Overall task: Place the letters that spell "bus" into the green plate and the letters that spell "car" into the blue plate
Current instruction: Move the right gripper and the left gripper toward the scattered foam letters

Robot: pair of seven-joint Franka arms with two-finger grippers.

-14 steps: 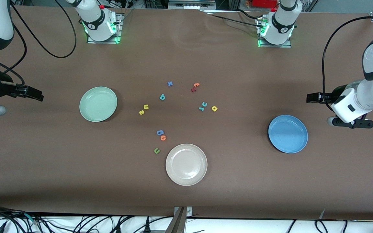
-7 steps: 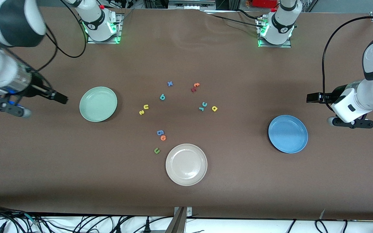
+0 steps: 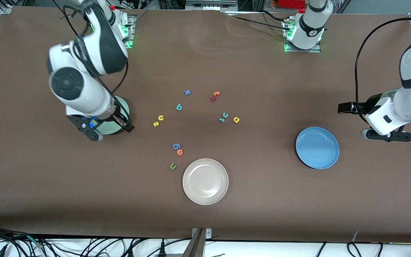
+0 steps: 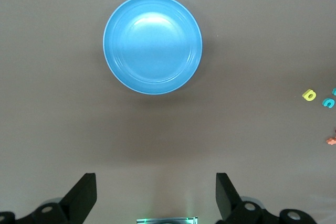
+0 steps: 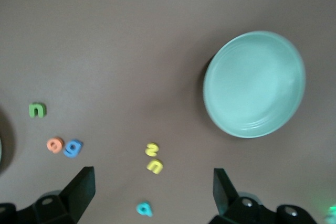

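Approach underway: right end effector (image 3: 128, 126) spread wide, empty, over green plate (image 3: 121, 107) edge; b (image 3: 179, 106), u (image 3: 161, 117), s (image 3: 156, 124) lie mid-bench, so aim w/ care, descend straight; left end effector (image 3: 344, 107) waits, splayed, near blue plate (image 3: 317, 147).

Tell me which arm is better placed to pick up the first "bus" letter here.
The right arm, probably. Its open pincer hangs at the green plate rim, close to the yellow "u" and yellow "s". The left pincer, also open, waits near the blue plate, much farther from them.
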